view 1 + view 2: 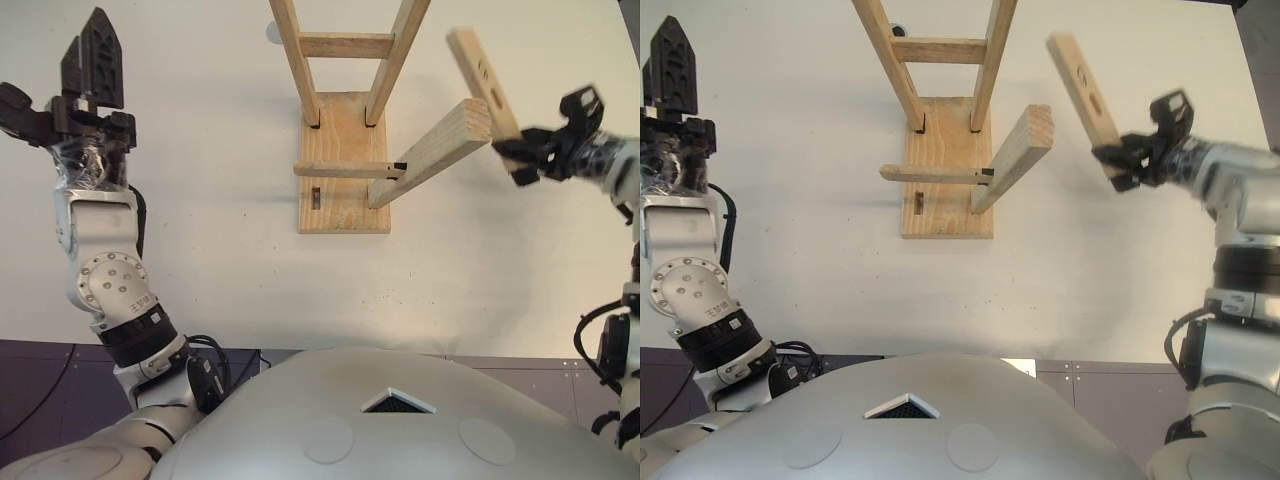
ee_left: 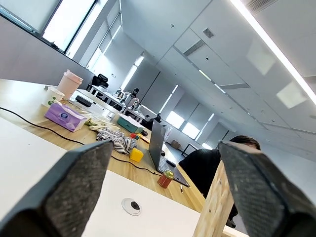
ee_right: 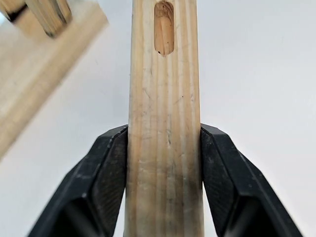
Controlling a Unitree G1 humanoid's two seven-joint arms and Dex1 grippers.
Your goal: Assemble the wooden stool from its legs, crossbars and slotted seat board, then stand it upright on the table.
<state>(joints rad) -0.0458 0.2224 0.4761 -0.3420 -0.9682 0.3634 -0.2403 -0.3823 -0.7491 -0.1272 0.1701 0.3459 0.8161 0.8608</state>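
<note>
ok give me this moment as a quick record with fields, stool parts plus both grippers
seat board: flat on the table
far legs: two standing at the board's far end, joined by a crossbar
third leg: foot at the near right corner, tilted right
second crossbar: one end at the third leg, other end free
empty slot: near left
right gripper: shut on the fourth leg, in the air right of the board
left gripper: open, empty, raised at left
</note>
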